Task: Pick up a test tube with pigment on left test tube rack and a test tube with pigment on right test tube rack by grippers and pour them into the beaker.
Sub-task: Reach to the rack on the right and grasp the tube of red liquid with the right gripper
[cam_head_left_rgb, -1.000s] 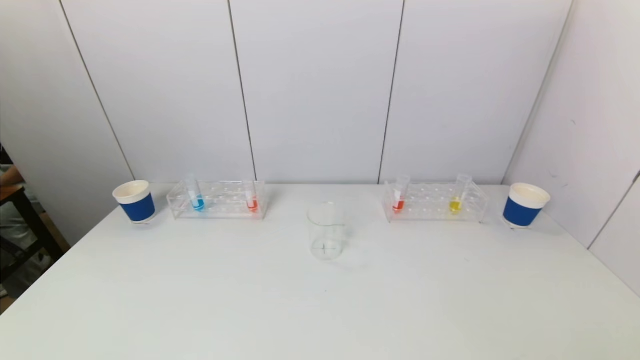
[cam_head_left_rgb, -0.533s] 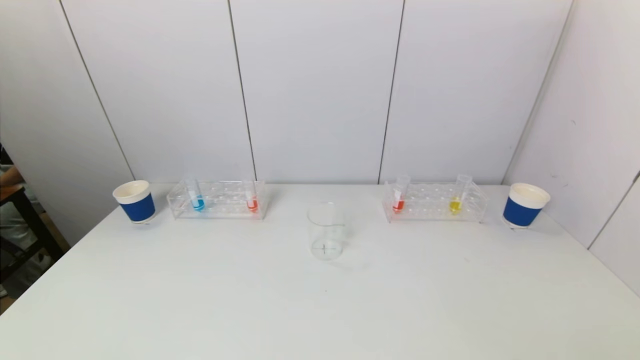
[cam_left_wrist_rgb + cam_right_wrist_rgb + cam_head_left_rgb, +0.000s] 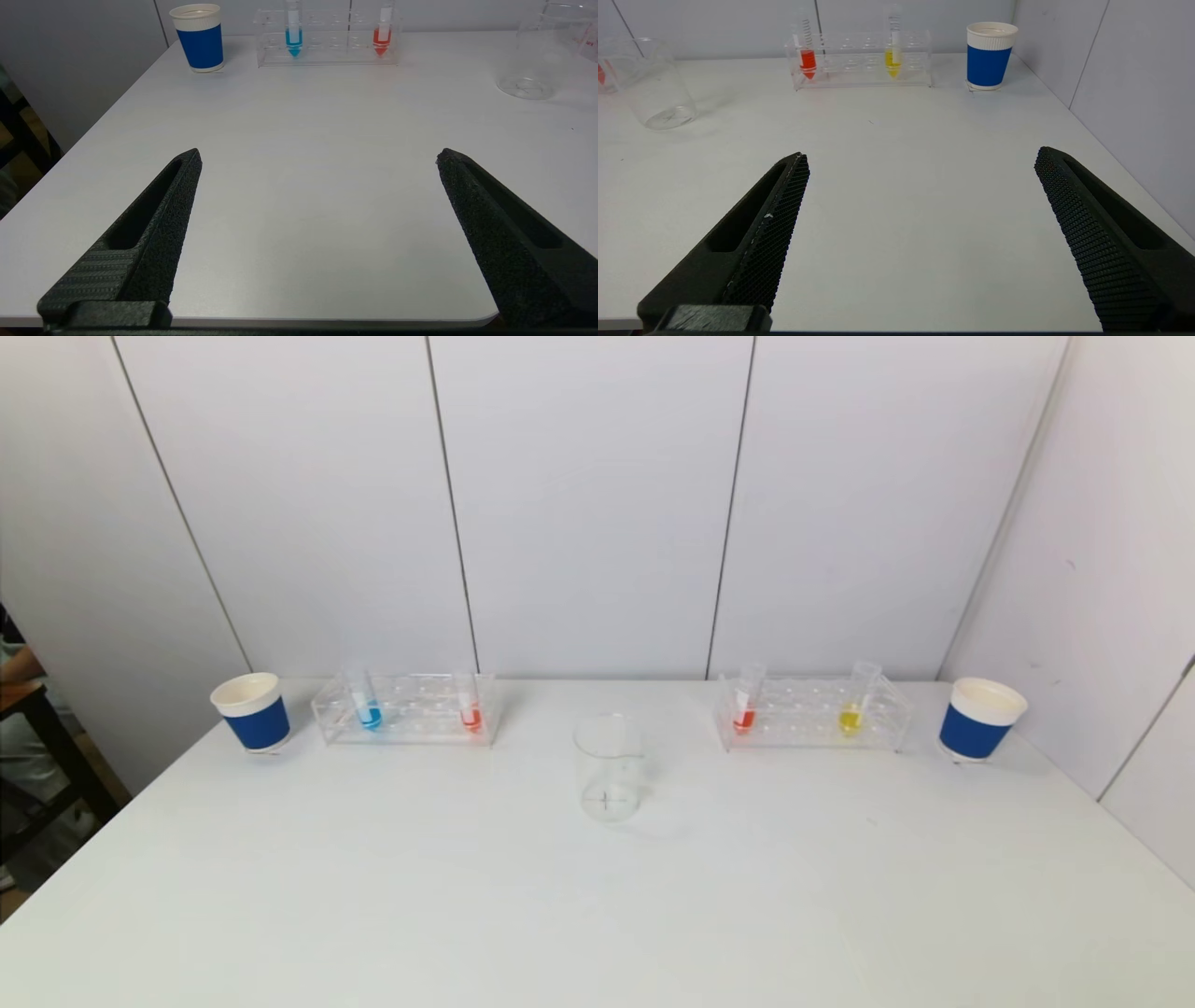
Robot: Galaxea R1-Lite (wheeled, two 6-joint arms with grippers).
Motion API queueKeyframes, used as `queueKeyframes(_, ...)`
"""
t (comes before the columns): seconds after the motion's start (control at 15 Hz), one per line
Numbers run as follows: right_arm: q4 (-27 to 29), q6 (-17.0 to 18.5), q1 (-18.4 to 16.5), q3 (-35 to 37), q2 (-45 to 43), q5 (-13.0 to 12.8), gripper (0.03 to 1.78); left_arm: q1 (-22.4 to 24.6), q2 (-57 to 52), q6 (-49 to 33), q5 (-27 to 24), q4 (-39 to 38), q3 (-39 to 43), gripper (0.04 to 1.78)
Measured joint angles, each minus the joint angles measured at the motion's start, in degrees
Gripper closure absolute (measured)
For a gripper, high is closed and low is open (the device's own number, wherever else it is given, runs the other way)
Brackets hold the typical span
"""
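Currently counted two clear acrylic test tube racks, left rack [image 3: 406, 707] and right rack [image 3: 810, 711], each with two tubes: blue-pigment tube [image 3: 366, 703] and orange-red tube [image 3: 470, 705] on the left, red-pigment tube [image 3: 745, 702] and yellow-pigment tube [image 3: 855, 700] on the right. One empty clear glass beaker [image 3: 609, 768] stood between them, nearer the robot. Two blue-sleeved white paper cups [image 3: 251, 711] [image 3: 979, 718] flanked the racks. Left gripper [image 3: 317, 156] and right gripper [image 3: 922, 156] were spread wide, empty, over the white table's [image 3: 373, 896] near edge. Nothing had moved since the earlier frames.
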Motion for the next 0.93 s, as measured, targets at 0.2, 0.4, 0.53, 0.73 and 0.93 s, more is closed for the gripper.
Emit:
queueKeyframes(0.2, 0.00, 0.02, 0.00, 0.00, 0.00, 0.01, 0.05, 0.00, 0.00, 0.00, 0.00, 0.00, 0.00, 0.06)
queueKeyframes(0.4, 0.00, 0.02, 0.00, 0.00, 0.00, 0.00, 0.05, 0.00, 0.00, 0.00, 0.00, 0.02, 0.00, 0.06)
queueKeyframes(0.53, 0.00, 0.02, 0.00, 0.00, 0.00, 0.01, 0.05, 0.00, 0.00, 0.00, 0.02, 0.02, 0.00, 0.06)
queueKeyframes(0.73, 0.00, 0.00, 0.00, 0.00, 0.00, 0.01, 0.05, 0.00, 0.00, 0.00, 0.00, 0.02, 0.00, 0.06)
queueKeyframes(0.93, 0.00, 0.02, 0.00, 0.00, 0.00, 0.00, 0.05, 0.00, 0.00, 0.00, -0.02, 0.05, 0.00, 0.06)
